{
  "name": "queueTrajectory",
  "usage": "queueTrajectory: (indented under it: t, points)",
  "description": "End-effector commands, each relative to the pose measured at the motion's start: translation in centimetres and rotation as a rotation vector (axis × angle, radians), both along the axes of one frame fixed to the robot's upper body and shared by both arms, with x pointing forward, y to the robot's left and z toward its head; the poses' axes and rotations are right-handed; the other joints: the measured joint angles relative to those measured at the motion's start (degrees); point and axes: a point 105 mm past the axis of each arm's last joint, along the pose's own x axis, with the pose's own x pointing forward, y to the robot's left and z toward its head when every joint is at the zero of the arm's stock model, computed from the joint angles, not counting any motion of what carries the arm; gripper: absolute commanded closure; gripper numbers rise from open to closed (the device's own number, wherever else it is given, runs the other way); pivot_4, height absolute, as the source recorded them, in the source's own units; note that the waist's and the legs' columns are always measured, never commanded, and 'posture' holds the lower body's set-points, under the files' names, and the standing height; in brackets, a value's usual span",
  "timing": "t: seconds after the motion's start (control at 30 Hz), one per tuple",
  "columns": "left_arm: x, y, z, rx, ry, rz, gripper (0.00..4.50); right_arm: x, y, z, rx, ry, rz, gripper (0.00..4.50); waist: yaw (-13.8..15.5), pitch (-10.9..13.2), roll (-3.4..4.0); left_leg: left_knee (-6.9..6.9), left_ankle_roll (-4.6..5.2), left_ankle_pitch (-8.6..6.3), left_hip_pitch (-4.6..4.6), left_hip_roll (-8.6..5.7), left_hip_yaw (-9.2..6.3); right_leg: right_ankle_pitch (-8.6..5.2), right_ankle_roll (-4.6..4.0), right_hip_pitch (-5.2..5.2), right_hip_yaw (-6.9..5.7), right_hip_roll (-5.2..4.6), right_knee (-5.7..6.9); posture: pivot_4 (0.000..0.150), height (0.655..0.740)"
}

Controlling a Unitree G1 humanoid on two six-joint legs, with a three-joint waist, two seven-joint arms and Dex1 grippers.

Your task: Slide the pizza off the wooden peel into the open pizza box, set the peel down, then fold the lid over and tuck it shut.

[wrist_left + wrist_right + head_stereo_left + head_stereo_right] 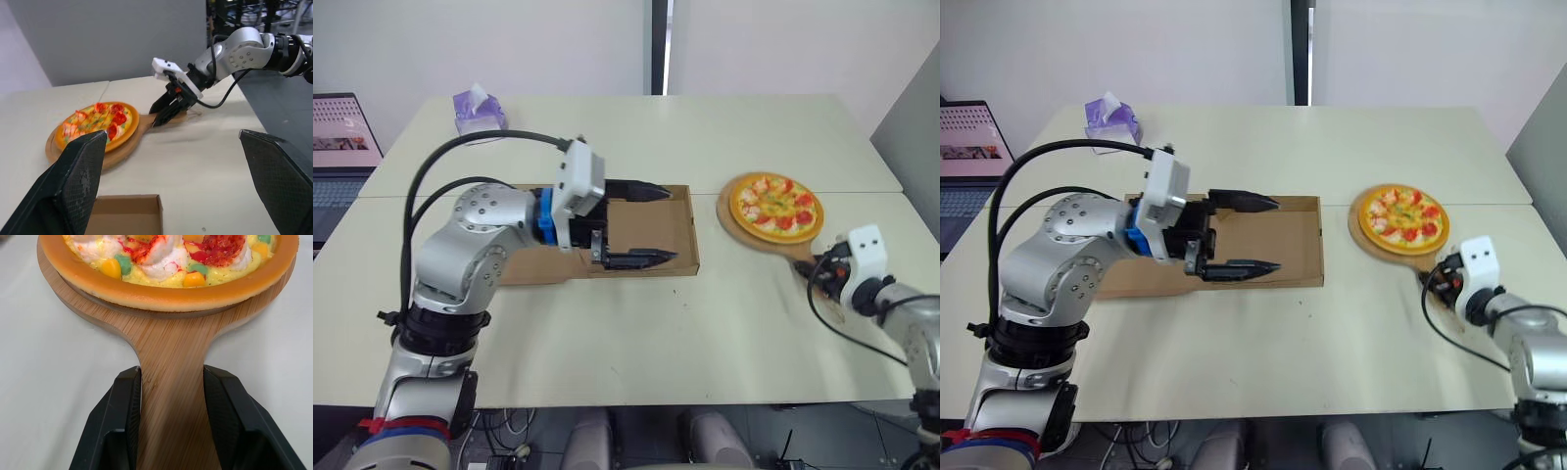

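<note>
The pizza (775, 204), topped in red and yellow, lies on the round wooden peel (741, 227) at the table's right side. My right gripper (824, 266) is shut on the peel's handle (171, 382), with one black finger (122, 416) pressed against each edge. The peel is just lifting off the table. The open cardboard pizza box (651, 230) lies at the table's centre, its lid (524, 266) spread flat to the left under my left arm. Above the box tray my left gripper (673, 225) hovers open, pointing toward the pizza and holding nothing.
A purple tissue pack (478, 111) sits at the table's back left. A laptop (337, 147) stands on a desk beyond the left edge. Bare tabletop (705, 333) stretches in front of the box and between box and peel.
</note>
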Motion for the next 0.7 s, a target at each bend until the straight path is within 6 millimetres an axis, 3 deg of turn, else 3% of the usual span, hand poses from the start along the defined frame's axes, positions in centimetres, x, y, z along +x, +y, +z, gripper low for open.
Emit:
queueTrajectory:
  t: [0.03,0.23,0.37,0.7]
  points:
    - [0.5,2.0,1.6,-0.046,-0.039,0.085,0.00,1.1,1.3,5.6,-0.049,-0.160,0.139,2.91,-0.1,0.0,0.00,-0.02,0.00,0.00,0.00,0.00,0.00,0.00,0.00,-0.01,0.00,0.00,-0.01,0.150,0.7400]
    - [0.7,4.8,3.5,-0.090,-0.055,0.222,0.00,3.0,4.0,8.7,-0.107,-0.208,0.331,2.91,-0.1,0.0,-0.03,-0.02,0.00,0.00,-0.02,0.09,-0.03,0.00,0.00,0.00,-0.03,0.00,-0.07,0.150,0.7400]
    - [0.0,6.4,3.6,-0.052,0.010,0.270,0.00,4.0,6.2,9.8,-0.146,-0.252,0.437,2.91,0.0,0.1,-0.02,-0.02,0.00,0.00,-0.04,0.14,-0.04,0.00,0.00,-0.02,-0.03,-0.10,-0.09,0.150,0.7400]
    - [-2.2,8.8,3.2,-0.057,0.137,0.357,0.00,5.7,10.5,9.3,-0.244,-0.339,0.605,2.91,0.0,0.1,-0.11,0.00,-0.01,0.00,-0.08,0.13,-0.25,0.00,0.00,-0.04,-0.14,-0.28,-0.08,0.150,0.7400]
